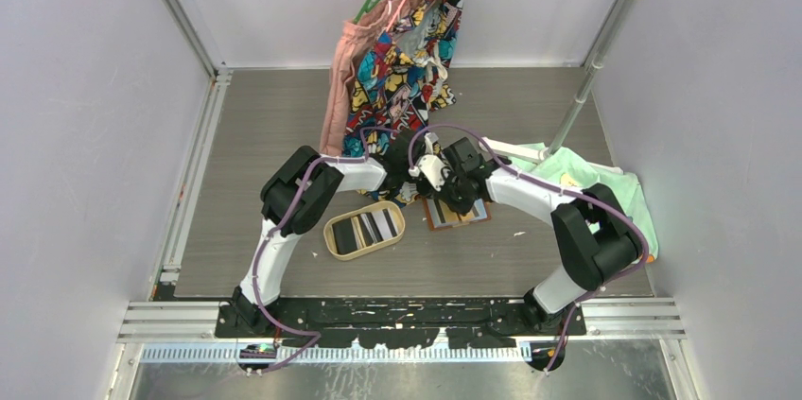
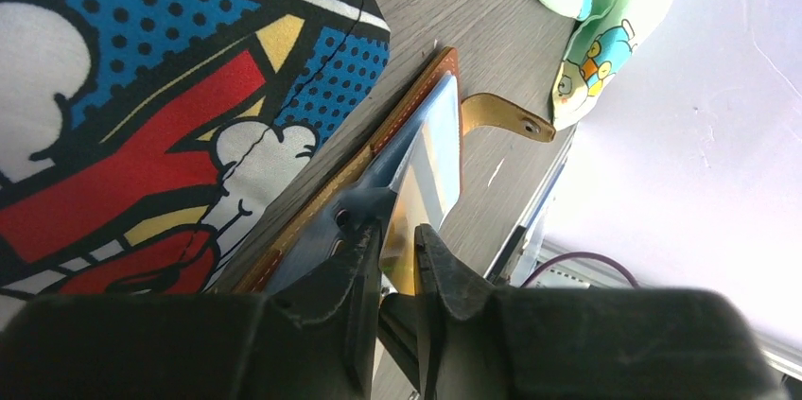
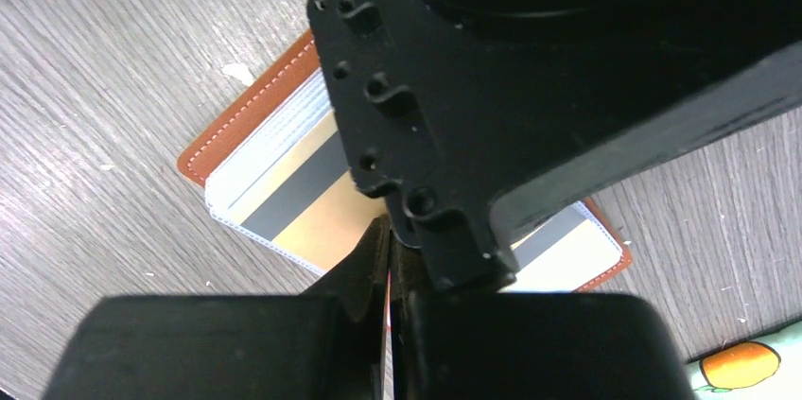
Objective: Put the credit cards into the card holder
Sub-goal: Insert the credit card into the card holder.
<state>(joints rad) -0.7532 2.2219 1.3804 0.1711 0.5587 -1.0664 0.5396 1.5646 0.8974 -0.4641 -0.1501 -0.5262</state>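
Note:
The tan-brown card holder [image 1: 470, 215] lies open on the table, its leather edge [image 3: 246, 116] framing clear sleeves. A yellow credit card [image 2: 430, 164] with a black stripe sits in a sleeve, its near end between my left gripper's [image 2: 400, 230] jaws, which stand slightly apart. My right gripper [image 3: 391, 230] is shut at the holder's near edge, a thin red-and-white sliver of the holder pinched between its fingers. The left gripper's black body hides much of the holder in the right wrist view. A black card and striped credit cards [image 1: 369, 227] lie in the oval wooden tray [image 1: 333, 243].
Comic-print clothing [image 1: 402, 69] hangs from a rack and reaches the table just behind the holder [image 2: 142, 88]. A green printed cloth [image 1: 577, 173] lies to the right. The rack's slanted pole [image 1: 586, 69] stands at the back right.

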